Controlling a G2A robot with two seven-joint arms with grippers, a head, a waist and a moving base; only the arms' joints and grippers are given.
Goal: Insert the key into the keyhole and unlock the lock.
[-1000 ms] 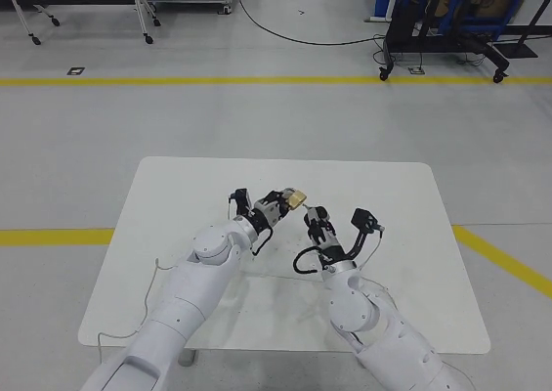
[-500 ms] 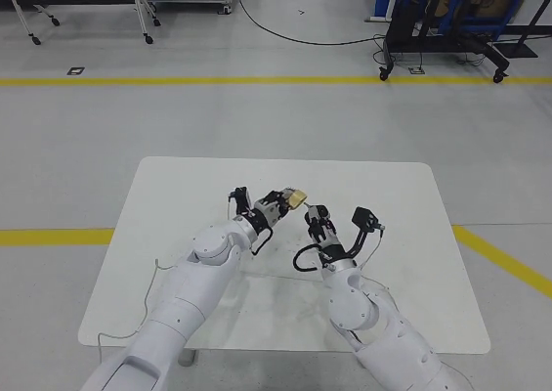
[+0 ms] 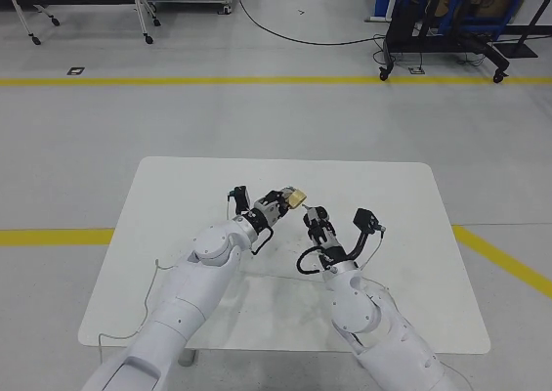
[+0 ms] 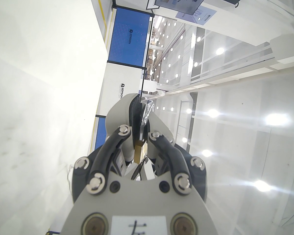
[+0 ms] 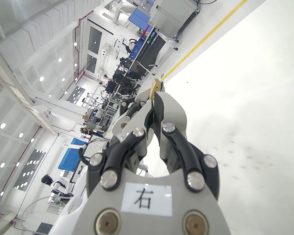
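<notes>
Being pinched by the left gripper (image 3: 284,201) over the table (image 3: 183,195), gold lock (image 3: 297,198), right gripper (image 3: 310,213) being pressed shut just beside it

A white worktop (image 3: 393,186) with rounded corners stands on a pale grey floor (image 3: 256,117) crossed by yellow lines (image 3: 158,81). Faint dark smudges (image 5: 250,157) speckle part of its surface.

Yellow floor lines (image 3: 207,80), wheeled frames (image 3: 442,44), blue partition panels (image 4: 128,41) and crowded workstations (image 5: 127,74) are marking this as a factory robotics lab.
</notes>
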